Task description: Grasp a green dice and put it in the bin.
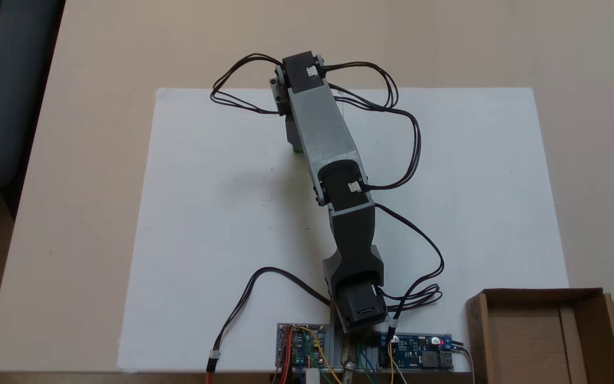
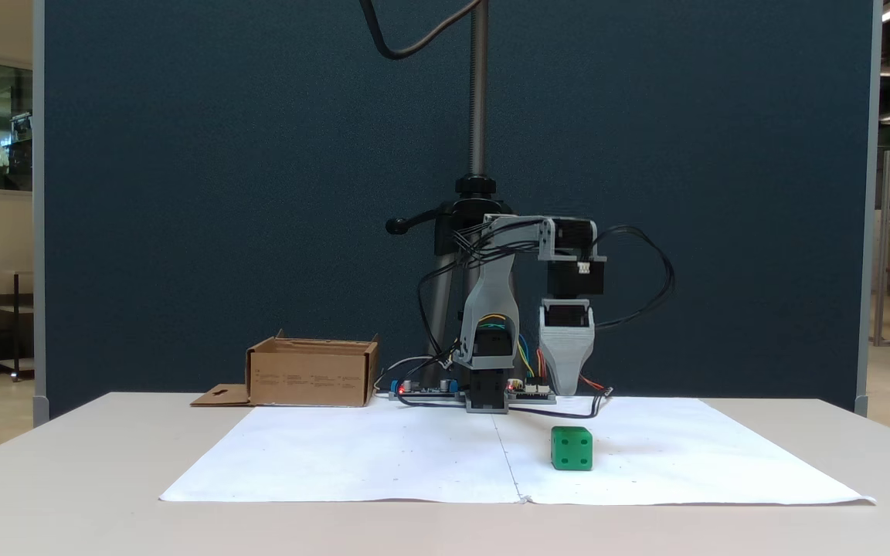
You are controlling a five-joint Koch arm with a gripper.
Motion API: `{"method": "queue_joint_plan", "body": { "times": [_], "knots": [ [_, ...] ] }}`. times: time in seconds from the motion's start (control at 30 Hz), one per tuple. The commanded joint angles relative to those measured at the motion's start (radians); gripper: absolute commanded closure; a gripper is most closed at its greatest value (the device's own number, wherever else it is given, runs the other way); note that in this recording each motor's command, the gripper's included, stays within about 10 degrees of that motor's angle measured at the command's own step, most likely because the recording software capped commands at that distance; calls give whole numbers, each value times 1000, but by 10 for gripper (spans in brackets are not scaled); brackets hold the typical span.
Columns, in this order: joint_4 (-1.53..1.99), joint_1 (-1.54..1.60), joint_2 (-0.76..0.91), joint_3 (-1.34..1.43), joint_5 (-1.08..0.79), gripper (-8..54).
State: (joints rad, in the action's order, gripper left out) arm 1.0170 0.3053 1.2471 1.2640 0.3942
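A small bright green plastic cube with sunken pips (image 2: 572, 449) sat lower centre on smooth white paper (image 2: 383, 455). The grey ribbed gripper (image 2: 566, 386) hung pointing down above it; whether clenched or released could not be told. The shallow brown cardboard box (image 2: 312, 374) stood left, on the beige bench (image 2: 66, 479).

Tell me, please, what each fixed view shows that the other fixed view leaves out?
In a fixed view looking down, the bin shows its bare inside floor and the flap's hang-hole, while the green dice is just a sliver peeking from under the arm. In a fixed view from table level, the dice shows a whole pipped face on the white paper, with the gripper pointing down above it, not touching; open or shut cannot be told. Both share the arm, bin, paper and circuit boards.
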Motion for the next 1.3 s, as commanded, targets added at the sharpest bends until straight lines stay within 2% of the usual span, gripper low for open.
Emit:
{"method": "queue_joint_plan", "body": {
  "times": [0.0, 1.27],
  "knots": [
    [-67, 14, 28, 6, 71, -1],
    [-124, 8, 29, 81, 156, 1]
  ]
}}
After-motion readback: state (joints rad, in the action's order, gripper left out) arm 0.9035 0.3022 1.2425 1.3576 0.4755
